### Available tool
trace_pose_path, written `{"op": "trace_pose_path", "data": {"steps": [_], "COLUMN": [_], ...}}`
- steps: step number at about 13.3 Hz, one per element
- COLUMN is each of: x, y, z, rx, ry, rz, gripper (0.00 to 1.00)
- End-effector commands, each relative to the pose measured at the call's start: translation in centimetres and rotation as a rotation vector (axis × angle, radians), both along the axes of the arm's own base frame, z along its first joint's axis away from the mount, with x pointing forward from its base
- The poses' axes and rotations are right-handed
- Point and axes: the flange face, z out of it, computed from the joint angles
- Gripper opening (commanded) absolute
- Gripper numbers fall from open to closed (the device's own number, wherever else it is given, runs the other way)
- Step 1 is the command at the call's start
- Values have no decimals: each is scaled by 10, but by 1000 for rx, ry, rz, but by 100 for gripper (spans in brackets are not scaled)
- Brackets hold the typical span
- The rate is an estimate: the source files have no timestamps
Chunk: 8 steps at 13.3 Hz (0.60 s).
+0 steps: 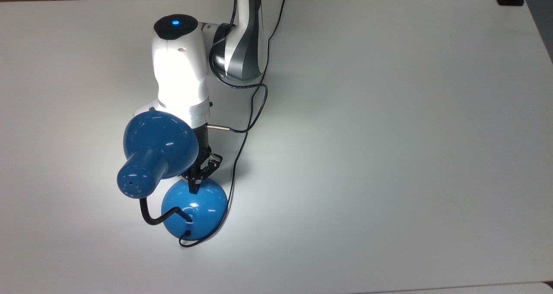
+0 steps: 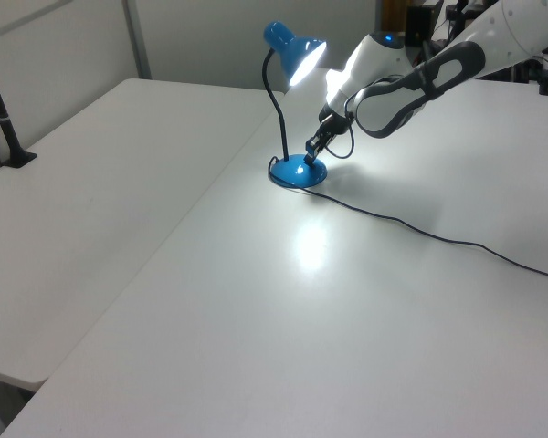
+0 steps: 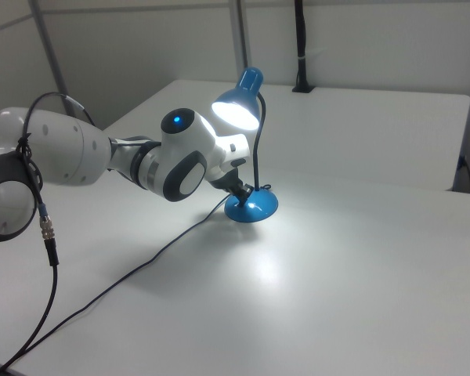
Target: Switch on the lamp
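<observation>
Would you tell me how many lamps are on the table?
1: the lamp stands at the top view's lower left, lit, with the gripper at its base.

The lit lamp (image 2: 295, 55) throws a bright pool on the table (image 2: 310, 246) (glare whitens the arm (image 1: 179, 73))

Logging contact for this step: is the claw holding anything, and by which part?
Nothing is held. The claw has its tip at the top of the lit lamp's base, without clasping it.

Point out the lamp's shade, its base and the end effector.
lamp shade (image 1: 160, 140), top view, on the dome.
lamp base (image 1: 203, 205), top view, on the domed top.
end effector (image 1: 196, 182), top view, between its fingertips.
</observation>
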Motion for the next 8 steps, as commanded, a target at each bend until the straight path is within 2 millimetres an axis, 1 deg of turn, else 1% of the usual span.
{"op": "trace_pose_path", "data": {"steps": [1, 2, 3, 4, 5, 6, 8], "x": [9, 9, 9, 7, 0, -9, -37], "y": [5, 3, 4, 3, 2, 1, 0], "z": [-22, -21, -16, 8, 26, 35, 55], "rx": [8, 9, 13, 16, 22, 26, 41], "ry": [11, 8, 1, -27, -34, -32, -10], "rz": [-3, -5, -7, -5, -7, -8, -13], "gripper": [0, 0, 0, 0, 0, 0, 0]}}
